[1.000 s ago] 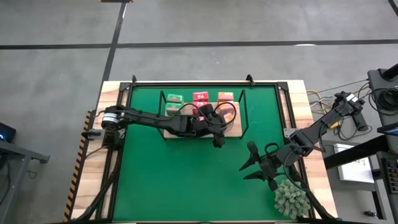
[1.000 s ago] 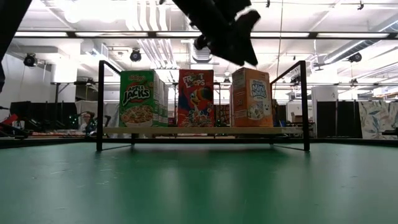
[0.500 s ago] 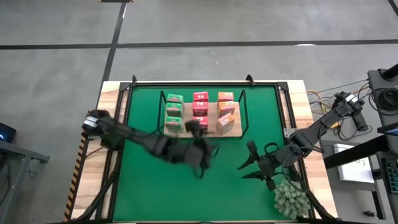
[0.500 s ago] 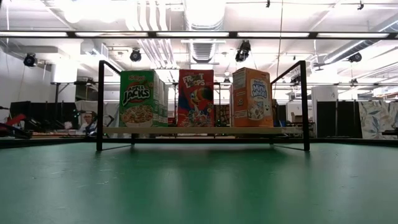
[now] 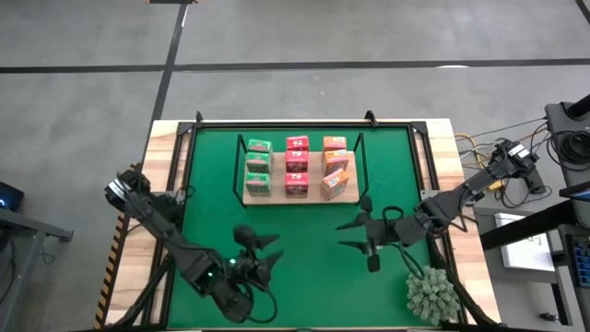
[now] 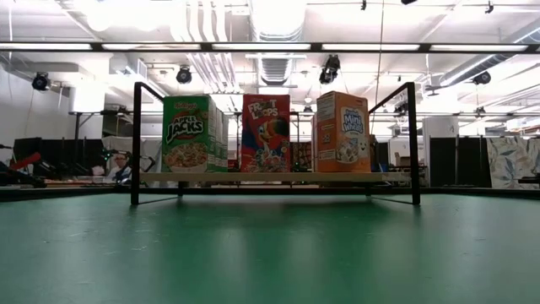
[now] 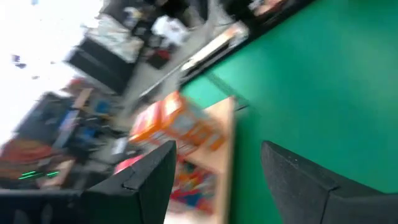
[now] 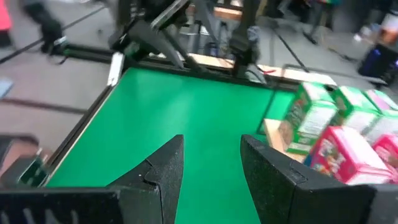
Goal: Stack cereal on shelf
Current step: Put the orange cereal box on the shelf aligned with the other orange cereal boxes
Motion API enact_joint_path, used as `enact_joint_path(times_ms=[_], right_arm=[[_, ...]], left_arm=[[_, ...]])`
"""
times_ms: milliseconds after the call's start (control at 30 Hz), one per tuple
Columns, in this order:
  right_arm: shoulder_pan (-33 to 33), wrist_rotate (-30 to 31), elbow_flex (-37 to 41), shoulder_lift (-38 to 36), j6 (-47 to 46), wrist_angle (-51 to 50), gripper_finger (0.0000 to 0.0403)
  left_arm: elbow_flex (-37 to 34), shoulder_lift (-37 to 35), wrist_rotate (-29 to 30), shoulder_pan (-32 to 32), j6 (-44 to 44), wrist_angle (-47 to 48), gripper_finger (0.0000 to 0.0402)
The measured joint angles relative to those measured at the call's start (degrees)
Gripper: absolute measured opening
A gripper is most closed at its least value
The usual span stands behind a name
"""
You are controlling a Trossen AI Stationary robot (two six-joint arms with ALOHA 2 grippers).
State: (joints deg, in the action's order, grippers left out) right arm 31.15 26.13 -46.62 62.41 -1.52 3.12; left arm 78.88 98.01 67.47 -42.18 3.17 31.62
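Our left end effector (image 5: 261, 255) hangs over the near part of the green mat (image 5: 304, 286), close to the front edge of the tabletop (image 5: 466, 161), and its two fingers stand wide apart with nothing between them. In the left wrist view the same dark fingers (image 7: 149, 180) frame green mat and, further away, orange and pink-red boxes on the wooden board. Our right end effector (image 5: 353, 233) is over the mat a little further in, to the right of the middle, and it points toward the left arm. Its fingers are partly apart and they hold nothing; the right wrist view shows bare mat between them. Just in front of the right arm, at the near right corner, we see the spiky grey-green plant (image 5: 430, 295).

Further back stands the shelf (image 5: 297, 195), a little apart from both end effectors. From above we count the cereal (image 5: 296, 167) in three rows that run from front to back: green boxes (image 5: 258, 165) on the left, pink-red boxes (image 5: 296, 166) in the middle, orange boxes (image 5: 335, 166) on the right. All of them are on the wooden board, between the black wire ends. The nearest orange box sits a little turned compared with the others. In the low view the front boxes stand upright, side by side, green (image 6: 190, 133), pink-red (image 6: 266, 133) and orange (image 6: 342, 132), and the rest are hidden behind them.
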Motion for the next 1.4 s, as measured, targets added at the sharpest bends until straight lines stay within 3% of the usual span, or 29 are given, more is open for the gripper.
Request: enact_joint_path(times_ms=[67,200,433,500,667,767,933,1067,1400], right_arm=[[-1.8,0.79,-1.58,0.64,-1.63,-0.03,0.0148],[-5.31,0.89,-6.31,1.81,-3.87,-4.46,0.0142],[-12.4,0.95,-20.24,5.15,-16.57,-30.35,0.0086],[-14.03,0.85,-24.17,6.54,-19.36,-39.19,0.0064],[-18.07,0.64,-31.67,10.3,-21.46,-53.37,0.0018],[-20.6,-0.35,-34.04,12.6,-20.8,-58.2,0.001],[-25.56,-6.52,-35.05,16.34,-12.47,-60.67,0.0009],[-28.52,-11.29,-35.02,18.84,-2.24,-58.81,0.0009],[-34.21,-11.56,-34.74,21.3,5.08,-56.27,0.0009]], left_arm=[[-3.31,-1.92,3.29,-0.04,0.96,0.64,0.0217],[-8.21,-7.24,3.53,0.27,4.55,-0.07,0.0211],[-18.27,-16.64,1.32,-3.09,4.08,-7.05,0.0169],[-20.88,-19.11,-2.64,-3.52,1.16,-11.47,0.0152],[-28.04,-25.86,-22.61,-3.15,-10.0,-25.8,0.0109],[-32.69,-29.23,-26.48,-3.17,-16.64,-35.54,0.0087],[-39.25,-33.94,-26.4,-2.93,-21.28,-47.51,0.0065],[-42.22,-36.05,-26.39,-2.92,-21.73,-51.56,0.0058],[-40.87,-36.89,-25.98,-2.82,-22.46,-52.24,0.0056]])
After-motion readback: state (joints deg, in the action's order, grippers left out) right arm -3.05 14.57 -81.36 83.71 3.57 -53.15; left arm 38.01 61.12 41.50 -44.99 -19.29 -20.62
